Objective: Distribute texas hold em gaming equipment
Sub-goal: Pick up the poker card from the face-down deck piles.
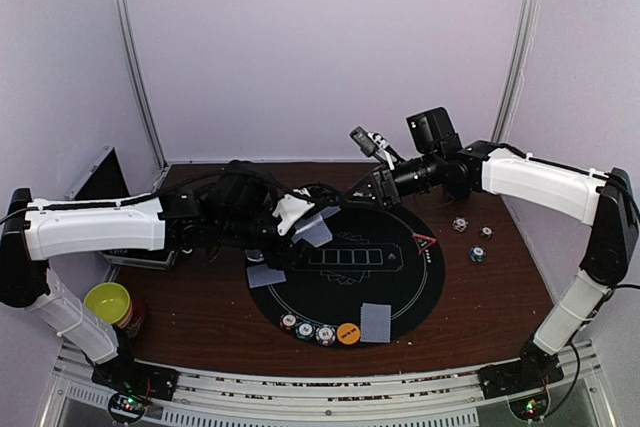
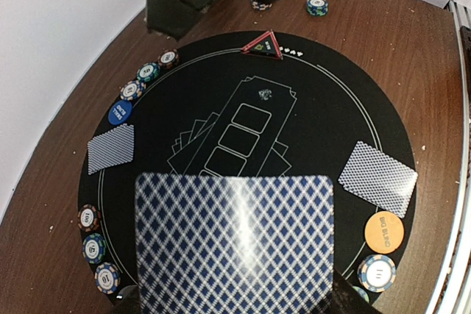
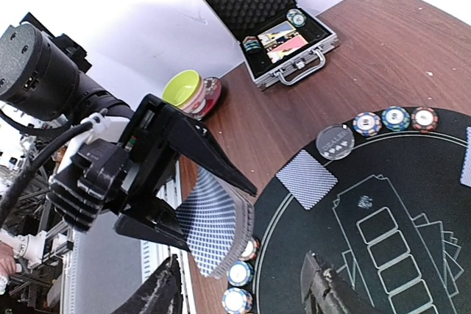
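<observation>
Item: deck of playing cards [image 3: 210, 237], pinched in left jaws; right jaws spread, empty; best nip top card only.

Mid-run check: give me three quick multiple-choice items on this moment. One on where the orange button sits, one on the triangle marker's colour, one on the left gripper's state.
1. The orange button lies:
A. at the near edge of the mat, beside three chips
B. at the mat's centre
C. off the mat, far left

2. The triangle marker is:
A. green
B. red
C. yellow

3. The left gripper is:
A. open and empty
B. shut on a chip
C. shut on a stack of cards

Answers:
1 A, the top view shows it at the end of the chip row.
2 B, its frame shows red in the left wrist view.
3 C, the right wrist view shows its fingers clamping the fanned cards.
</observation>
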Action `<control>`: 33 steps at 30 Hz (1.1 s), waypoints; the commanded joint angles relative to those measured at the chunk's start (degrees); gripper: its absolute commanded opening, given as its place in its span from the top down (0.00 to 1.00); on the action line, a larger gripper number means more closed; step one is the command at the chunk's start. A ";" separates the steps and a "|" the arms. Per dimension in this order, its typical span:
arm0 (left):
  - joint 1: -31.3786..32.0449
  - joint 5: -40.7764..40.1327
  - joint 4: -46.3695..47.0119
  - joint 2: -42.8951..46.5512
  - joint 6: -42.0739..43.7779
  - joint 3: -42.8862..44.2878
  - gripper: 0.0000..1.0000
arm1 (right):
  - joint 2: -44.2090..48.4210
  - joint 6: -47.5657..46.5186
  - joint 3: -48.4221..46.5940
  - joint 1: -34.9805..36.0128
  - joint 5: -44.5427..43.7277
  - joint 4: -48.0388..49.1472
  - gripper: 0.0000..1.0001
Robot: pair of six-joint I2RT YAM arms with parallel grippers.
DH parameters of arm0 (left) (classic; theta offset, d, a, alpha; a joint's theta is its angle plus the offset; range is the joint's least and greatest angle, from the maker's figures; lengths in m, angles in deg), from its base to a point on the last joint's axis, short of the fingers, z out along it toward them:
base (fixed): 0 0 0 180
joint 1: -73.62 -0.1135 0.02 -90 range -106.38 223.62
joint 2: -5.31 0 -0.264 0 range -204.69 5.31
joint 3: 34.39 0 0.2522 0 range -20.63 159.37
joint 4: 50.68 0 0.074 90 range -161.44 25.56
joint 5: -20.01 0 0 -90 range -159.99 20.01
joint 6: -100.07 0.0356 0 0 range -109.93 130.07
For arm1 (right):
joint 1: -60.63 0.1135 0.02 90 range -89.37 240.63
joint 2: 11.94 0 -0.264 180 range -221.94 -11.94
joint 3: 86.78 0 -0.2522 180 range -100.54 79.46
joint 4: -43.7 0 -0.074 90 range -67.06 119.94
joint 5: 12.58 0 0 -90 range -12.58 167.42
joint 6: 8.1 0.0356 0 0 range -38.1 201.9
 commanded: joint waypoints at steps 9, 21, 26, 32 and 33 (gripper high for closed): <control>0.07 0.77 3.05 2.33 0.57 -0.16 0.40 | -7.52 3.58 -2.18 3.93 2.15 2.64 0.43; 0.26 0.67 3.04 2.60 0.64 -0.16 0.40 | -9.89 5.34 -3.93 5.74 3.93 3.65 0.43; 0.35 0.59 3.03 2.68 0.63 -0.16 0.40 | -11.33 5.75 -4.55 6.49 4.28 3.51 0.43; 0.36 0.51 3.05 2.68 0.74 -0.20 0.40 | -12.62 6.78 -5.71 6.84 1.53 2.75 0.48; 0.40 0.42 2.97 2.68 0.74 -0.19 0.40 | -12.56 6.88 -5.76 6.73 0.59 2.50 0.49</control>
